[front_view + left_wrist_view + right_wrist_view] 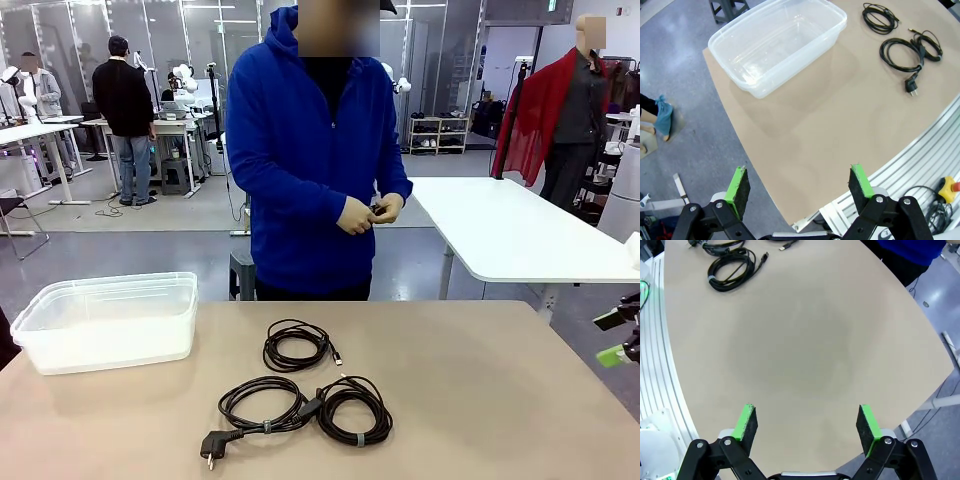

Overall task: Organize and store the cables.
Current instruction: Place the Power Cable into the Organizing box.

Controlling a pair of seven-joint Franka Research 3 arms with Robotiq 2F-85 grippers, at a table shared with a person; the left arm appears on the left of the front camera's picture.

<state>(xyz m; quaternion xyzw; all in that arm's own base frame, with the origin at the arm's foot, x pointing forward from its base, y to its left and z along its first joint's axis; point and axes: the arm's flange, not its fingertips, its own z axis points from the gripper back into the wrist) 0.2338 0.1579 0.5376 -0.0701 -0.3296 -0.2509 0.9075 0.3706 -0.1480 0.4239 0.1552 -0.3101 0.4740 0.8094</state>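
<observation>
Three black cables lie coiled on the tan table. A small coil (296,345) with a plug end lies nearest the person. In front of it are a power cord coil (262,403) with a mains plug (213,445) and a banded coil (355,410), touching each other. In the left wrist view the small coil (880,17) and the power cord (900,52) lie far off. My left gripper (800,187) hangs open over the table's near left corner. At the table's right edge my right gripper (614,338) (807,412) is open, far from the banded coil (732,270).
An empty clear plastic bin (100,350) (720,37) stands at the table's left. A person in a blue hoodie (310,150) stands at the far side with both hands together at the waist. A white table (520,230) stands behind to the right.
</observation>
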